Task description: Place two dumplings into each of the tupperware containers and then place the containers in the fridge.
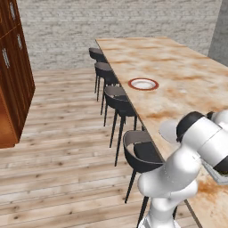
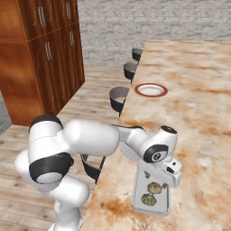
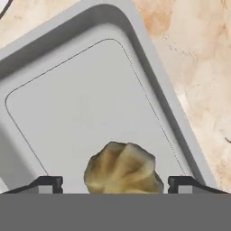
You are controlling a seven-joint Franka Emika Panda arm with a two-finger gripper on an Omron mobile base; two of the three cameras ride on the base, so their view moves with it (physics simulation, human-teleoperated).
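Observation:
A tupperware container [image 2: 136, 191], a shallow pale grey tray, lies on the marble counter near its front edge with two dumplings [image 2: 154, 187] [image 2: 148, 199] in it. My gripper [image 2: 168, 178] hangs just over that tray. In the hand view a tan pleated dumpling [image 3: 122, 164] rests on the tray floor [image 3: 81, 103] between my fingertips [image 3: 49, 182], with a gap on each side, so the gripper [image 3: 115, 184] is open. A pale grey rounded corner [image 1: 168, 131], seemingly the same tray, peeks from behind my arm. The fridge is out of view.
A round white red-rimmed dish [image 1: 143, 83] [image 2: 151, 90] sits further along the counter. Dark stools [image 1: 120, 100] line the counter's left edge [image 2: 118, 135]. Reddish-brown wooden cabinets [image 1: 13, 75] [image 2: 45, 54] stand across the wooden floor to the left.

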